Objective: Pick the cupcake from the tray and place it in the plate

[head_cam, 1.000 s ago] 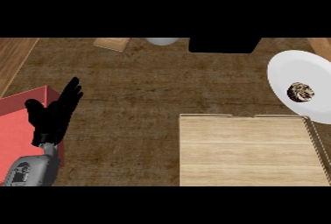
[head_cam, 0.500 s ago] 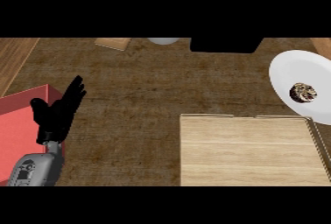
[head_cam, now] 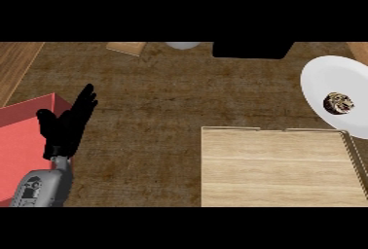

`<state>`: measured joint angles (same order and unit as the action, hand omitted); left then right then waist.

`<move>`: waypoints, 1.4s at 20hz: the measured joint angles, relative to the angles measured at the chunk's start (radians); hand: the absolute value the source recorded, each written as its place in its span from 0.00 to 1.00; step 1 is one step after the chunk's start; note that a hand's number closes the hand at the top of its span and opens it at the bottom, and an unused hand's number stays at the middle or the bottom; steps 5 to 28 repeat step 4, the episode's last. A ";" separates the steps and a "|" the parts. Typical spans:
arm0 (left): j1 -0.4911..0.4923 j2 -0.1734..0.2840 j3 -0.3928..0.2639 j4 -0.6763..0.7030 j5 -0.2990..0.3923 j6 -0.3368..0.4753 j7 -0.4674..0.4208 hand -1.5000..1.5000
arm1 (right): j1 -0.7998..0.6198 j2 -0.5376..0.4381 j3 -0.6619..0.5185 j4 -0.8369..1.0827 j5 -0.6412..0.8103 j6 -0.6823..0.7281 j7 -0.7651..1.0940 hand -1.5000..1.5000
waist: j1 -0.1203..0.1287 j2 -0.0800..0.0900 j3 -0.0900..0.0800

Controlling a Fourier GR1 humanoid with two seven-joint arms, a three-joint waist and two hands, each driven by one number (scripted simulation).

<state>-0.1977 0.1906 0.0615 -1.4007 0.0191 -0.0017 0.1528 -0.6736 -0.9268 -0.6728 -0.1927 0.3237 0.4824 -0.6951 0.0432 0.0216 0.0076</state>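
Note:
The cupcake (head_cam: 339, 103), brown with a pale swirl, lies on the white plate (head_cam: 323, 82) at the right edge of the head view. A wooden tray (head_cam: 277, 168) occupies the lower right and holds nothing that I can see. My left hand (head_cam: 66, 125) stands open at the left, fingers straight and pointing up, over the edge of a red box. It is far from both plate and tray. My right hand does not show anywhere.
A red box (head_cam: 22, 141) sits at the left edge under my left forearm. At the back stand a black block (head_cam: 251, 49), a pale round object (head_cam: 182, 45) and a small wooden piece (head_cam: 126, 47). A light wooden strip (head_cam: 16, 63) runs along the upper left.
My left hand has drifted slightly right. The cupcake, plate and tray have stayed put.

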 measured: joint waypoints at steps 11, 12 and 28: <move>-0.011 -0.005 0.001 0.017 -0.003 0.003 -0.007 0.50 | 0.020 -0.008 0.011 -0.003 0.006 -0.009 -0.006 0.00 | 0.001 0.003 0.001; -0.011 -0.005 0.001 0.017 -0.003 0.003 -0.007 0.50 | 0.020 -0.008 0.011 -0.003 0.006 -0.009 -0.006 0.00 | 0.001 0.003 0.001; -0.011 -0.005 0.001 0.017 -0.003 0.003 -0.007 0.50 | 0.020 -0.008 0.011 -0.003 0.006 -0.009 -0.006 0.00 | 0.001 0.003 0.001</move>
